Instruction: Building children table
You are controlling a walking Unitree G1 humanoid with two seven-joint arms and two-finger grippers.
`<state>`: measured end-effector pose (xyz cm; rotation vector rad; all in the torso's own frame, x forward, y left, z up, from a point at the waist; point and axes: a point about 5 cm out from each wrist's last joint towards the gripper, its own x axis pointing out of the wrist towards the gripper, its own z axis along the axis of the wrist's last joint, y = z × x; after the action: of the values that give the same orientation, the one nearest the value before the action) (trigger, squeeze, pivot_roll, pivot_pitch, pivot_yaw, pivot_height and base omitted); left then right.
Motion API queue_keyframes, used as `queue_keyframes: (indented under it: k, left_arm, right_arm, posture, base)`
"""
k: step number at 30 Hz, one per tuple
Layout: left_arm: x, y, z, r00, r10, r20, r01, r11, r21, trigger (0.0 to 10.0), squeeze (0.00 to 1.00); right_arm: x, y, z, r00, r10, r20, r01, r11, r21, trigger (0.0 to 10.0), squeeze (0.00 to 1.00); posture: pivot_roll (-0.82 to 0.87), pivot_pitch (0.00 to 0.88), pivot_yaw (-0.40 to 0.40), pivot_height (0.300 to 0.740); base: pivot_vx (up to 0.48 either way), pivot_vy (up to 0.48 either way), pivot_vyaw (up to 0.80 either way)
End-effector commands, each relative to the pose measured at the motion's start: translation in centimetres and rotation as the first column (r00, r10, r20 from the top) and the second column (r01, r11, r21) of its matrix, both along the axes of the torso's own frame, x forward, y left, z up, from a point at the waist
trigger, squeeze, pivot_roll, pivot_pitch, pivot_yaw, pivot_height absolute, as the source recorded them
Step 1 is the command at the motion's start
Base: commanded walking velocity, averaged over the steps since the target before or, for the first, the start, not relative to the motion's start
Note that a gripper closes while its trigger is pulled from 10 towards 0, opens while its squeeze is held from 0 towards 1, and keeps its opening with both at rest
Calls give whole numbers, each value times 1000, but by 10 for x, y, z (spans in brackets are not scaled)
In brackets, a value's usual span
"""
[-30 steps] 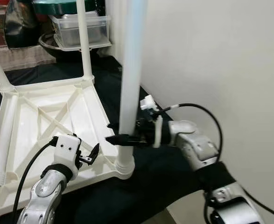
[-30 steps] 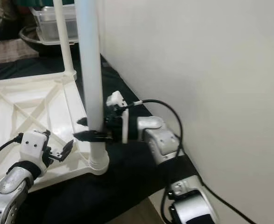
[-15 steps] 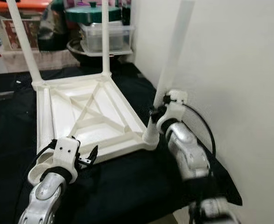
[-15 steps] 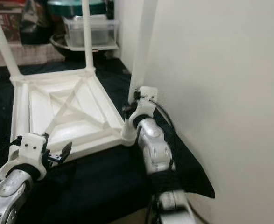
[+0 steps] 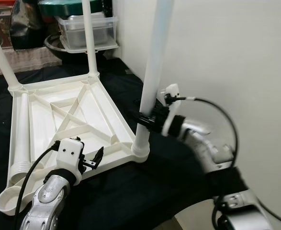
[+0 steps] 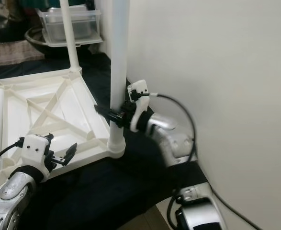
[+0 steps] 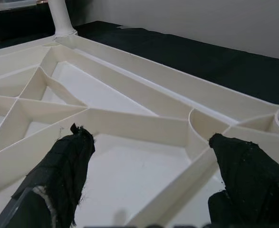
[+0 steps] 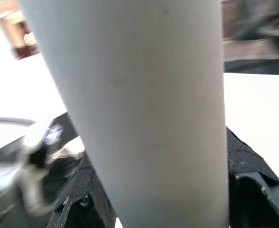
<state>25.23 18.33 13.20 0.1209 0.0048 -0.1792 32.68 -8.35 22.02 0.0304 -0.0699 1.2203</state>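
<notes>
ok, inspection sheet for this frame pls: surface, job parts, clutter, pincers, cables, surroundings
Surface: black cloth under the work.
Job's things: white table top lying upside down; near-corner leg stands in its socket; two more legs upright at the far corners; a fourth leg lies loose inside the frame.
Clutter: clear plastic tubs and a metal bowl beyond the table.
Grippers: right pincer shut on the near-corner leg, low down; left pincer open, over the frame's near edge, holding nothing.
Cables: black cable looping over the right wrist; another along the left forearm.
Surroundings: white wall close on the right.
</notes>
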Motion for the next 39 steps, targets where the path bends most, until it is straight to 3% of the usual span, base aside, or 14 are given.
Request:
queue_keyframes:
  k: [1, 2, 7, 10, 11, 14, 19, 20, 23, 24, 27, 28, 38, 39]
  left_arm:
    - [-1, -1, -1, 1000, -6, -2, 6, 1000, -11, 10000, 0]
    - [-2, -1, -1, 1000, -3, -3, 3, 1000, -10, 10000, 0]
    - [-4, 0, -2, 1000, 0, -4, 0, 1000, -10, 10000, 0]
    - [-6, 2, -2, 1000, 3, -5, -3, 1000, -10, 10000, 0]
    - [-6, 2, -2, 1000, 2, -5, -2, 1000, -9, 10000, 0]
    - [-4, 1, -1, 1000, 3, -3, -3, 1000, -9, 10000, 0]
    - [-2, -1, -1, 1000, 5, -1, -5, 1000, -8, 10000, 0]
    - [-2, -2, -1, 1000, 0, -1, 0, 1000, -7, 10000, 0]
    - [-2, -1, -1, 1000, -1, -1, 1, 1000, -11, 10000, 0]
    - [-2, 0, -1, 1000, -1, 0, 1, 1000, -14, 10000, 0]
    - [-3, 1, 0, 1000, -1, 1, 1, 1000, -17, 10000, 0]
    - [-2, 1, 1, 1000, -2, 4, 2, 1000, -20, 10000, 0]
    - [1, -4, 1, 1000, -15, 5, 15, 1000, -21, 10000, 0]
    - [0, -3, 1, 1000, -12, 5, 12, 1000, -21, 10000, 0]
  right_arm:
    - [-8, 10, 1, 994, 109, 8, -109, 994, -14, 8588, 0]
    - [-7, 18, -6, 993, 118, -19, -118, 993, -2, 0, 0]
    - [2, 22, -12, 999, -5, -36, 6, 1000, 11, 0, 0]
    - [40, 6, -39, 766, -613, -192, 606, 789, -101, 0, 0]
    - [44, -18, -54, 447, -861, -240, 848, 494, -194, 0, 0]
    - [27, -20, -56, 361, -894, -266, 896, 412, -168, 0, 0]
    - [15, -8, -48, 405, -867, -291, 885, 451, -113, 0, 0]
    - [14, 11, -30, 592, -759, -270, 784, 620, -24, 10000, 0]
    - [13, 20, -20, 677, -690, -255, 720, 693, 37, 10000, 0]
    - [11, 23, -7, 754, -619, -220, 650, 753, 107, 10000, 1000]
    - [8, 26, 10, 853, -493, -173, 519, 837, 175, 10000, 1000]
    - [-3, 26, 19, 961, -263, -91, 275, 948, 162, 10000, 0]
    - [-31, 9, 5, 973, 233, -7, -232, 972, 16, 10000, 0]
    - [-34, 10, -3, 963, 270, -26, -270, 963, -5, 4510, 0]
  posture:
    - [105, 0, -105, 740]
    - [118, 0, -110, 740]
    - [125, 0, -111, 740]
    - [118, 0, -102, 740]
    - [132, 0, -111, 740]
    - [121, 0, -99, 740]
    - [122, 0, -102, 740]
    - [118, 0, -101, 740]
    - [118, 0, -101, 740]
    - [105, 0, -97, 740]
    - [103, 0, -101, 740]
    - [94, 0, -95, 740]
    - [114, 0, -111, 740]
    - [123, 0, -116, 740]
  base:
    - [0, 0, 0]
    - [0, 0, 0]
    - [0, 0, 0]
    - [0, 0, 0]
    - [0, 0, 0]
    - [0, 0, 0]
    - [0, 0, 0]
    - [0, 0, 0]
    - [0, 0, 0]
    - [0, 0, 0]
    - [0, 0, 0]
    - [0, 0, 0]
    - [0, 0, 0]
    - [0, 0, 0]
